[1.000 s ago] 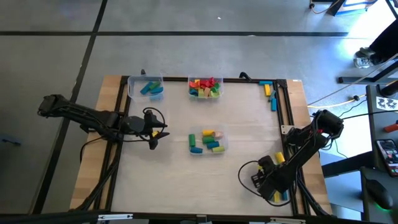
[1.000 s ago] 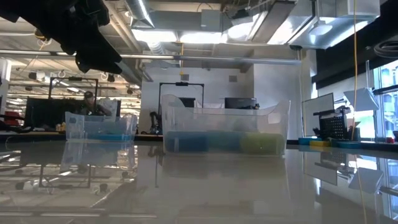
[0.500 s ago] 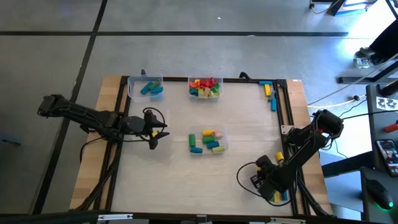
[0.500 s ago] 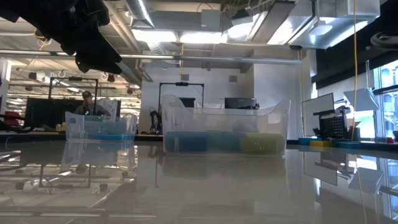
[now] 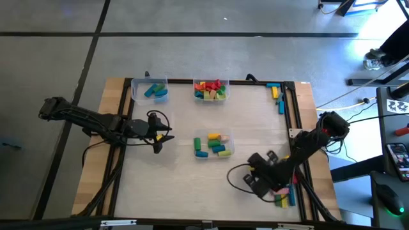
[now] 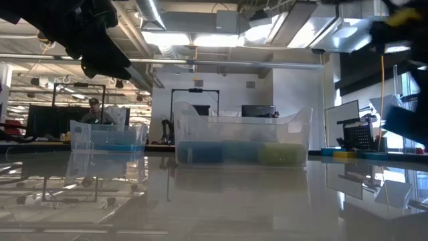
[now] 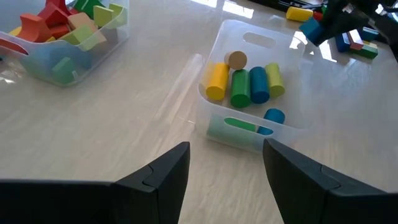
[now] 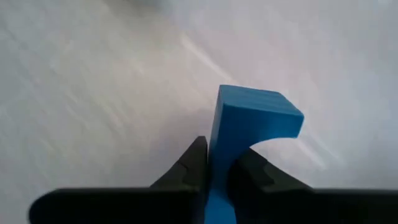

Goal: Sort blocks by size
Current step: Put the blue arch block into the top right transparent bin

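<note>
The table [image 5: 172,172] carries three clear tubs [image 5: 213,145] of blocks. The left gripper [image 5: 160,135] hangs spread wide, beside the middle tub. The right gripper [image 5: 255,182], near the table's front right, pinches a blue block [image 8: 252,121]; loose blocks [image 5: 284,199] lie just beside it.

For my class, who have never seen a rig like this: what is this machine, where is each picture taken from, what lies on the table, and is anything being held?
It is a robot with two dark arms at a wooden table. One picture looks straight down, one looks level across the table, and one sits on each wrist. Three clear tubs hold coloured blocks: the middle tub, one at the back with red and green pieces, and one with blue pieces. Loose blocks lie by the right edge. The left tool is open and empty. The right tool is shut on a blue block, above the table's front right.
</note>
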`<action>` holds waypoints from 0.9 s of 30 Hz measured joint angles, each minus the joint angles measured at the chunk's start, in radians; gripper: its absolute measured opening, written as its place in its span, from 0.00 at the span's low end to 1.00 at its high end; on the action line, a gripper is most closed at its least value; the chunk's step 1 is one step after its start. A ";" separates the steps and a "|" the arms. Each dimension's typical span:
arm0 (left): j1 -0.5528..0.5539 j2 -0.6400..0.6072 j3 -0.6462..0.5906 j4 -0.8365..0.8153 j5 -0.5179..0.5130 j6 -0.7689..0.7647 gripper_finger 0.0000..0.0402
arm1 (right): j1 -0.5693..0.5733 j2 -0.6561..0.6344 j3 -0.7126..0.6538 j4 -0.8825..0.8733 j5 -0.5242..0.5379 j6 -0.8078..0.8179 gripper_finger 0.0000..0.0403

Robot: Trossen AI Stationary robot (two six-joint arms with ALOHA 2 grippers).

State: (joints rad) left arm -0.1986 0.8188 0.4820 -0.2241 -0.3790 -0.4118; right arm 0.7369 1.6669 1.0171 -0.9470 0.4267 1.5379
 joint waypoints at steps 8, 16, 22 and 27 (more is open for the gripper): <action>0.000 0.000 0.000 0.000 0.000 0.000 0.49 | -0.146 0.000 0.132 0.002 0.226 -0.374 0.17; 0.000 0.000 0.000 0.000 -0.009 0.000 0.49 | -0.302 -0.003 0.242 0.029 0.420 -0.687 0.11; 0.000 0.000 0.000 0.000 -0.010 0.010 0.49 | -0.470 -0.003 0.248 0.158 0.446 -0.946 0.15; 0.000 0.000 0.000 0.001 -0.010 0.022 0.49 | -0.624 0.002 0.226 0.301 0.436 -1.146 0.13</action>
State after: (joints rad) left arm -0.1986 0.8188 0.4820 -0.2234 -0.3890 -0.3901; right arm 0.1127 1.6691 1.2431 -0.6455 0.8626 0.3916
